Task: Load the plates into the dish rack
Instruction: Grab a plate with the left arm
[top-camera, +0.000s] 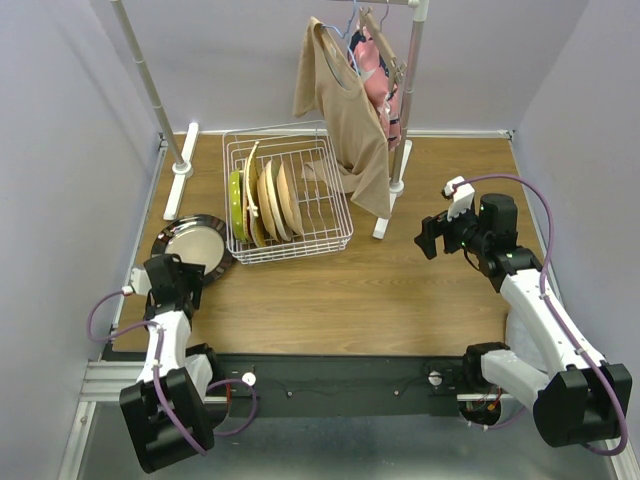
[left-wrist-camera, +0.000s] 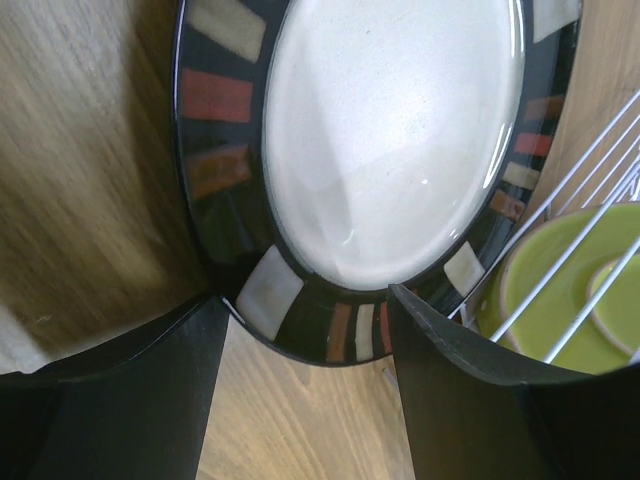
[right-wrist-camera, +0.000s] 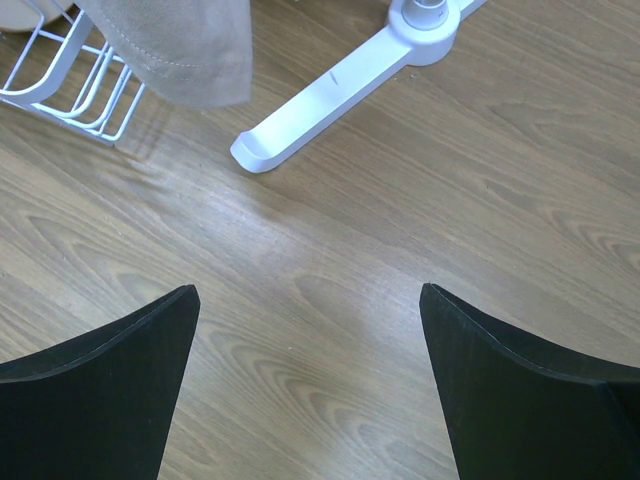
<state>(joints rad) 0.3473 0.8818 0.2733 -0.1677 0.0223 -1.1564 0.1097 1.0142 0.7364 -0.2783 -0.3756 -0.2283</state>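
Observation:
A dark-rimmed beige plate (top-camera: 195, 243) (left-wrist-camera: 390, 140) lies flat on the table, left of the white wire dish rack (top-camera: 335, 235) (left-wrist-camera: 590, 200). My left gripper (top-camera: 188, 270) (left-wrist-camera: 305, 310) is open at the plate's near rim, with a short arc of the rim showing between its fingertips. Several plates stand upright in the rack, among them a lime one (top-camera: 237, 205) (left-wrist-camera: 560, 300) and cream ones (top-camera: 272, 200). My right gripper (top-camera: 428, 240) (right-wrist-camera: 310, 300) hangs open over bare wood at the right, with nothing between its fingers.
A white clothes-rail stand has feet on the table (top-camera: 390, 205) (right-wrist-camera: 340, 85) and a pole at the left (top-camera: 182, 165). A beige garment (top-camera: 350, 120) (right-wrist-camera: 180, 50) hangs down beside the rack's right end. Walls close in on both sides.

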